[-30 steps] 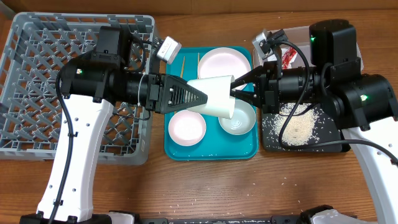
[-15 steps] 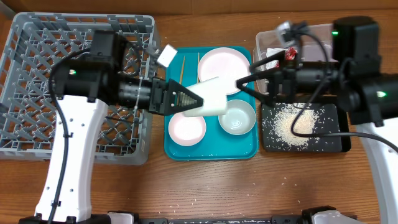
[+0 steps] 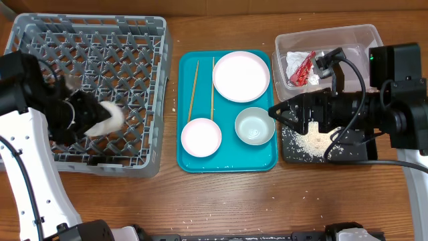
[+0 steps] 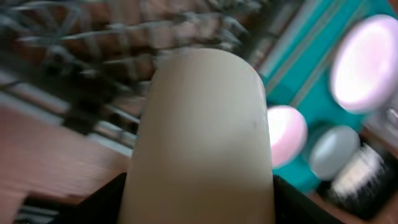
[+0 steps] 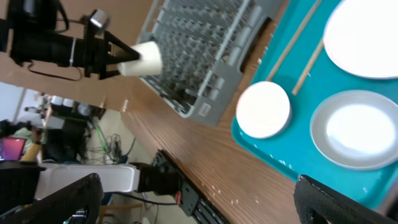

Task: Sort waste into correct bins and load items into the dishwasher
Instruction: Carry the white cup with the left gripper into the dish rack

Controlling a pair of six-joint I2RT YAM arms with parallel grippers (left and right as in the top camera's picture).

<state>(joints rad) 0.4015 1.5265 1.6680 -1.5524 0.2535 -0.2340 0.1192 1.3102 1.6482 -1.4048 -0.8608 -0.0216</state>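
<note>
My left gripper (image 3: 99, 121) is shut on the small white cup (image 3: 111, 120), held upside down over the front part of the grey dishwasher rack (image 3: 134, 40). In the left wrist view the cup (image 4: 205, 124) fills the frame between both dark fingers (image 4: 99, 202). My right gripper (image 3: 273, 112) stands open and empty by the teal tray's right edge; its pads (image 5: 65, 199) are wide apart. On the tray lie the pink plate (image 3: 241, 75), pink bowl (image 3: 200, 136), green bowl (image 3: 254, 126) and two chopsticks (image 3: 194, 87).
The clear tub (image 3: 348, 37) at the back right holds a crumpled napkin (image 3: 293, 63) and a red wrapper (image 3: 305, 67). Rice (image 3: 317, 142) lies on the black tray (image 3: 361, 155) beneath my right arm. A few grains dot the wooden table's front.
The right gripper opened off the cup and drew back to the right. The left arm swung left with the cup, from above the teal tray to above the rack.
</note>
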